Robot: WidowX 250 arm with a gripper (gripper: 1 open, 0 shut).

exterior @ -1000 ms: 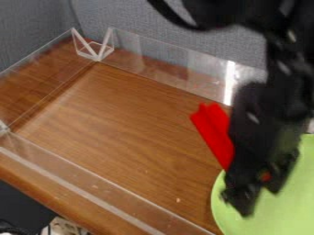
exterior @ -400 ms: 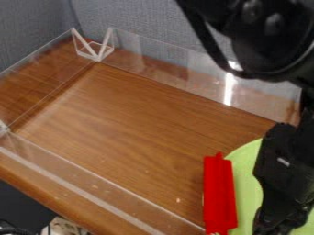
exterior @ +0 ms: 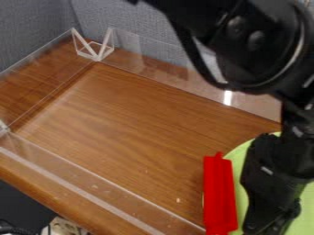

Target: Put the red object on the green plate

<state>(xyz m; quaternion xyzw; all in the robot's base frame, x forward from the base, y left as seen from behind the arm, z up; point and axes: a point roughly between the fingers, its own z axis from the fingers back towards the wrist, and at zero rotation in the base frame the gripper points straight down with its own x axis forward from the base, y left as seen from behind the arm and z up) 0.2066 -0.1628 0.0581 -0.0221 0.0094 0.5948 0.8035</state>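
Note:
The red object (exterior: 218,195) is a narrow red block lying lengthwise near the front right of the wooden tray floor. It rests along the left rim of the green plate (exterior: 244,165), and I cannot tell whether it overlaps the plate. Only a sliver of the lime plate shows, because the black arm covers the rest. My gripper (exterior: 262,218) hangs dark and blurred just right of the block, over the plate. It is shut, with nothing visibly between its fingers, and the block lies apart from it.
A clear plastic wall (exterior: 86,188) rims the brown wooden surface (exterior: 110,110) on all sides. A small clear wire-like stand (exterior: 92,43) sits at the back left corner. The bulky black arm (exterior: 252,41) fills the upper right.
The red block dropped from beside the gripper at mid-right to the front by the plate's rim, then stayed put. The gripper opened wide, then shut, and the arm shifted slightly.

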